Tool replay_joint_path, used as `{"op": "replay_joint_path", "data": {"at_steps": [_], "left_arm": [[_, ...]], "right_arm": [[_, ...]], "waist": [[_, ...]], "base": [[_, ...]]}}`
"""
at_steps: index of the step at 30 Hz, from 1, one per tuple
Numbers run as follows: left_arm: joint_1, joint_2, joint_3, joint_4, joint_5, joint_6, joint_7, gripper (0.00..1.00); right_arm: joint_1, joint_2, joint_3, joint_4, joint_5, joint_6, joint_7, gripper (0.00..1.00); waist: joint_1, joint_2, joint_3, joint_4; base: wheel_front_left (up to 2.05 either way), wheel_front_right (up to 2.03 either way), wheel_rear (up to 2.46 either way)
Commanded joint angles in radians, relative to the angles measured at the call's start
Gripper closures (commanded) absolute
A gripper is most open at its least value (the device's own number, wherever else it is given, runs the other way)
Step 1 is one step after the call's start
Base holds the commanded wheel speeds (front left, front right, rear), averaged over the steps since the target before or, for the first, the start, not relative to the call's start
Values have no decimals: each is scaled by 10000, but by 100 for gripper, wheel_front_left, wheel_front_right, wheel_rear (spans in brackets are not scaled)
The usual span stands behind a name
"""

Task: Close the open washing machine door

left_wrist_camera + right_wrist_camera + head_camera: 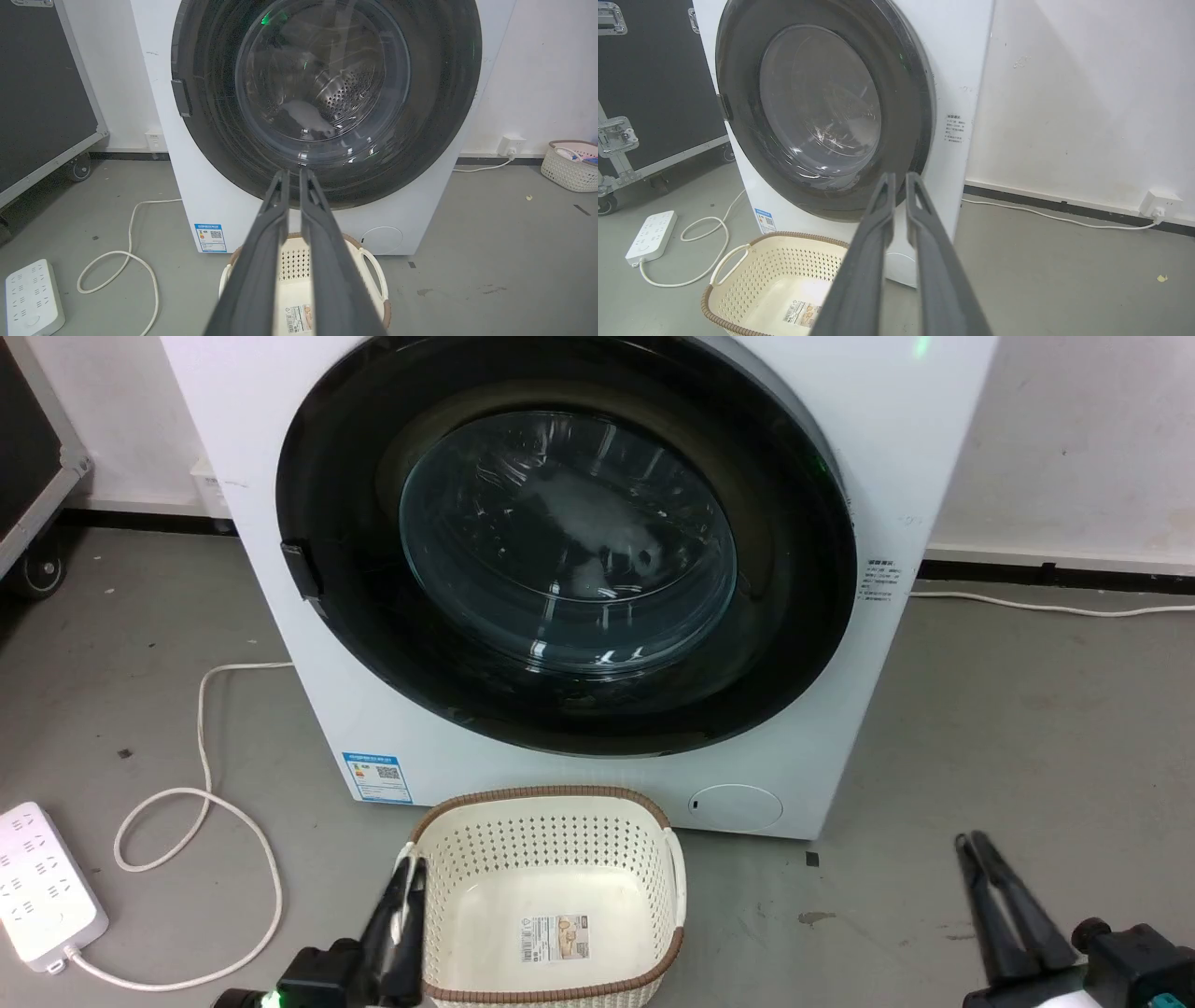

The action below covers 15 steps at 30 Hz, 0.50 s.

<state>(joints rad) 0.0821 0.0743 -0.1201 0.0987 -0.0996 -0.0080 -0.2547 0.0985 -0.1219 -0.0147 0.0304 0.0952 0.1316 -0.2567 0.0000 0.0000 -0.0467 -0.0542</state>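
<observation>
Door (565, 546) sits flush in the machine (887, 448) front, apparently already shut. Judged rigid and heavy, glass slick: push on the black rim near the latch (301, 569). Before the machine: basket (541, 793), left gripper (411, 870) and right gripper (967, 845), both pinched together, empty.

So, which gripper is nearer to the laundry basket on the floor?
Left. The left gripper is right at the left rim of the basket, while the right gripper is over the bare floor, well off to the right of it.
</observation>
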Motion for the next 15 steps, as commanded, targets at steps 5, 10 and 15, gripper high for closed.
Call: {"op": "replay_joint_path", "data": {"at_steps": [5, 10, 15], "left_arm": [[-31, -9, 51, -37, 38, 3, 97, 100], [-64, -19, 99, -77, 77, 6, 198, 100], [-97, -28, 147, -116, 117, 9, 300, 100]], "right_arm": [[-37, 27, 7, -12, -36, 0, 98, 100], [-77, 55, 13, -24, -74, -1, 200, 100], [-116, 84, 19, -36, -112, -1, 302, 100]], "waist": [[0, 0, 18, 20], [0, 0, 36, 42], [0, 0, 55, 64]], "base": [[0, 0, 0], [0, 0, 0], [0, 0, 0]]}}
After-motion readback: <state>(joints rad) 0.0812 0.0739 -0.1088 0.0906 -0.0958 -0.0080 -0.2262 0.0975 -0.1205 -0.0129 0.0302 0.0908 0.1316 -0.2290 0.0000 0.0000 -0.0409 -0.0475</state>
